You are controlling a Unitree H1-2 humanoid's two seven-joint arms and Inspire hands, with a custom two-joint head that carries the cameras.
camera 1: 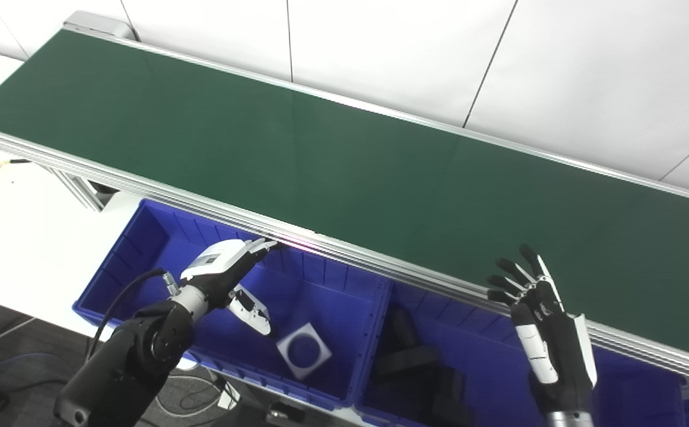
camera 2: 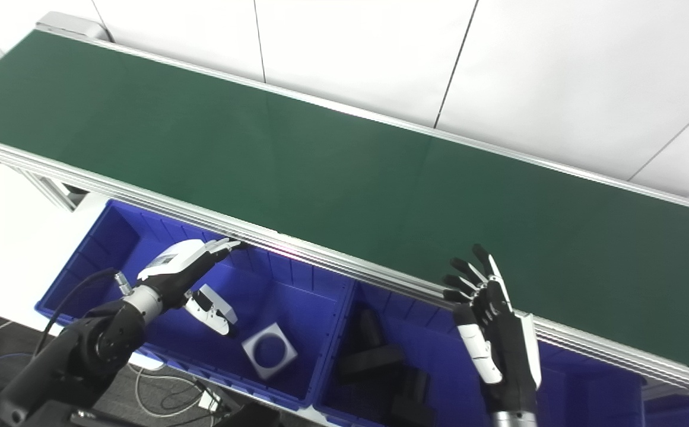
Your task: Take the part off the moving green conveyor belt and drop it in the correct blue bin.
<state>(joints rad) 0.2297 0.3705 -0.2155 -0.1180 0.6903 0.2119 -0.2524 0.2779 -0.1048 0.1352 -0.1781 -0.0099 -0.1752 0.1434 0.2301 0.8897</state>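
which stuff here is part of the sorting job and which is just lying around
Job: green conveyor belt, bare of parts; left blue bin holding a white square part; right blue bin holding black parts; left hand and right hand, both open.

Lying about: cables on the floor; white wall panels.

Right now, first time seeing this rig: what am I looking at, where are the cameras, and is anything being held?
Both pictures come from two cameras side by side on a humanoid robot's head, looking down at the same scene. The long green conveyor belt runs across the view, with no part on it. Below its near rail sit blue bins: the left bin holds a white square part with a round hole, and the middle bin holds dark parts. The left hand hovers over the left bin, open and holding nothing. The right hand is raised near the belt's edge, fingers spread, also holding nothing.
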